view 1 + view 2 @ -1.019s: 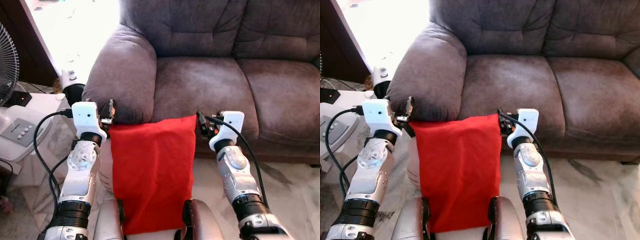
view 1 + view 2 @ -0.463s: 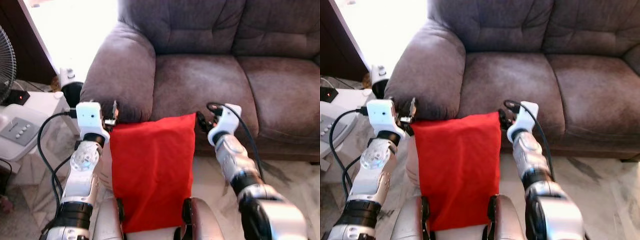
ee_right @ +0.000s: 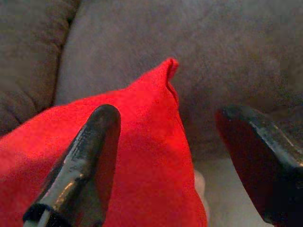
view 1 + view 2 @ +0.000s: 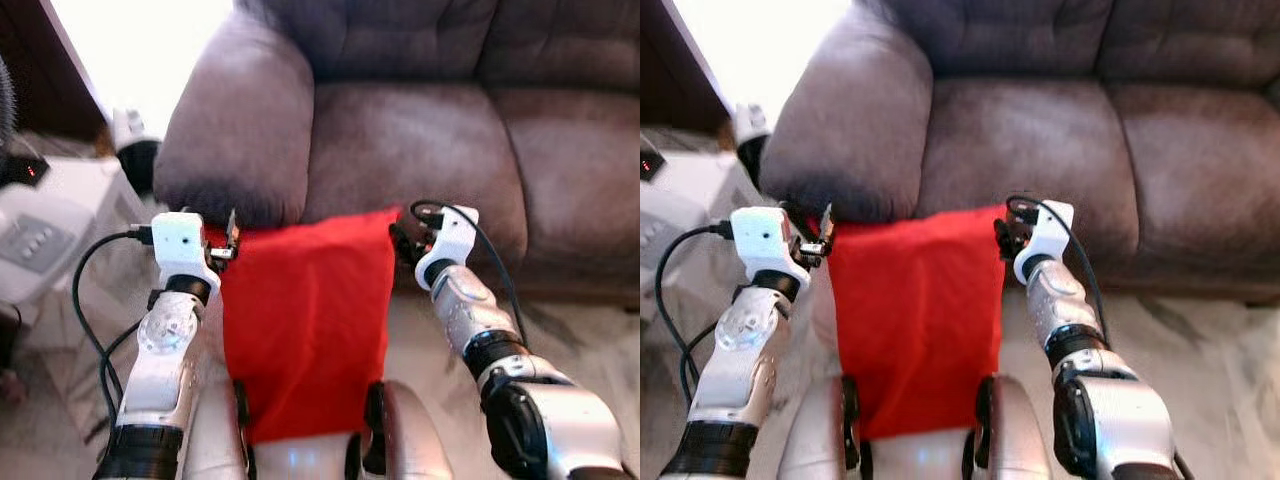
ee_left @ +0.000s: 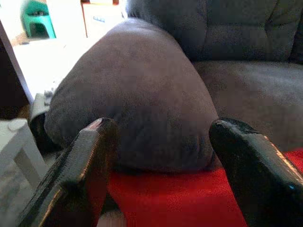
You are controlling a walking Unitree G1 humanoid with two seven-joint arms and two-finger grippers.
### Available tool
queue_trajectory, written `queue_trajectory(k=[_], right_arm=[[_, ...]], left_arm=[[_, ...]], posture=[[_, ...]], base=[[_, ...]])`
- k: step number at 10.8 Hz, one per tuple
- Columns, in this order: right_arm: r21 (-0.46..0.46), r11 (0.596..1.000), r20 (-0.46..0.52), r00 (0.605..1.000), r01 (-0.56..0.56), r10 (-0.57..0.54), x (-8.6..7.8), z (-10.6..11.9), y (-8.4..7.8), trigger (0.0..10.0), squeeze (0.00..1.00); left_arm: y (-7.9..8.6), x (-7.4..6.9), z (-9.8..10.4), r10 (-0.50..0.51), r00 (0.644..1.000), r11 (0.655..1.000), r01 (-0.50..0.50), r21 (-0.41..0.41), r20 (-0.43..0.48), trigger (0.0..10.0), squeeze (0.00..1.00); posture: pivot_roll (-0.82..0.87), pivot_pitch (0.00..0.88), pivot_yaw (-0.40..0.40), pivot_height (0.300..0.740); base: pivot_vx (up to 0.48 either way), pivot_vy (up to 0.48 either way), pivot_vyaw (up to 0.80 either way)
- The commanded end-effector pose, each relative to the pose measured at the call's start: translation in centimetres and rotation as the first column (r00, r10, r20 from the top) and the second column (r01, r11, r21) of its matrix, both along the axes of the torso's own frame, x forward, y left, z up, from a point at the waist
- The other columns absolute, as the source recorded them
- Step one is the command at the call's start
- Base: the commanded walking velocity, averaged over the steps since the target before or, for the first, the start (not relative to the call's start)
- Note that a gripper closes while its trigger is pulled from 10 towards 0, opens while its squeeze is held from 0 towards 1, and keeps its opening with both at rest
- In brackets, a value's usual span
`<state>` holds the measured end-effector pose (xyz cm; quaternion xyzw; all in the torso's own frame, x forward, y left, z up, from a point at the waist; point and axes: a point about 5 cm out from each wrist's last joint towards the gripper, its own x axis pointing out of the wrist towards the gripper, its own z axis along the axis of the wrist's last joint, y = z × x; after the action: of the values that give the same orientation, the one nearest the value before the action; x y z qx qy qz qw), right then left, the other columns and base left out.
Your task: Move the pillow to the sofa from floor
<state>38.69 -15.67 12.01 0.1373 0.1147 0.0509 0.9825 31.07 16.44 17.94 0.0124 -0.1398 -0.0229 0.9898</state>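
Observation:
A red pillow hangs upright in front of me, between my two arms, its lower end resting against my legs. Its top edge reaches the front of the brown sofa's seat. My left gripper is at the pillow's upper left corner, just below the sofa's armrest; its fingers stand open with the armrest beyond them. My right gripper is at the upper right corner, open, one finger lying on the red cloth.
A white appliance with buttons and black cables stands on the left beside dark wooden furniture. Pale marble floor runs along the sofa's front. The sofa's seat cushions stretch to the right.
The whole view has tipped down. The pillow's top edge has stayed at the seat's front, and my right forearm has swung outward to the right.

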Motion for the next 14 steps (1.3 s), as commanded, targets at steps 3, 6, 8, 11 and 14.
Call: queue_trajectory(k=[3, 6, 8, 11, 14], right_arm=[[0.044, 0.999, 0.051, 0.999, 0.002, -0.004, 0.5, 1.2, 0.1, 10.0, 0.00], [0.115, 0.993, 0.079, 0.997, -0.003, -0.007, 0.7, 1.7, 0.6, 10.0, 0.00], [0.177, 0.984, 0.116, 0.992, 0.021, -0.042, 1.0, 2.5, 0.7, 10.0, 0.00], [0.222, 0.975, 0.168, 0.986, -0.015, -0.023, 1.2, 3.3, 0.8, 10.0, 0.00], [0.183, 0.983, 0.154, 0.987, 0.018, -0.047, 1.2, 3.2, 0.1, 10.0, 0.00]], left_arm=[[-1.3, -0.7, 1.8, -0.042, 0.999, 0.999, 0.043, -0.032, 0.028, 10.0, 0.00], [-1.6, -1.9, 3.0, -0.062, 0.997, 0.997, 0.063, -0.035, 0.037, 10.0, 0.00], [-1.7, -2.7, 4.1, -0.077, 0.996, 0.995, 0.080, -0.064, 0.050, 10.0, 0.00], [-1.8, -2.6, 7.0, -0.091, 0.988, 0.994, 0.097, -0.047, 0.124, 10.0, 0.00], [-1.6, -3.5, 6.7, -0.100, 0.991, 0.992, 0.106, -0.074, 0.088, 10.0, 0.00]], posture=[[0.16, 0.377, -0.061, 0.578], [0.19, 0.421, -0.057, 0.578], [0.21, 0.430, -0.047, 0.578], [0.24, 0.444, -0.044, 0.578], [0.26, 0.467, -0.041, 0.578]], base=[[0.000, 0.000, 0.00], [0.000, 0.000, 0.00], [0.000, 0.000, 0.00], [0.000, 0.000, 0.00], [0.000, 0.000, 0.00]])
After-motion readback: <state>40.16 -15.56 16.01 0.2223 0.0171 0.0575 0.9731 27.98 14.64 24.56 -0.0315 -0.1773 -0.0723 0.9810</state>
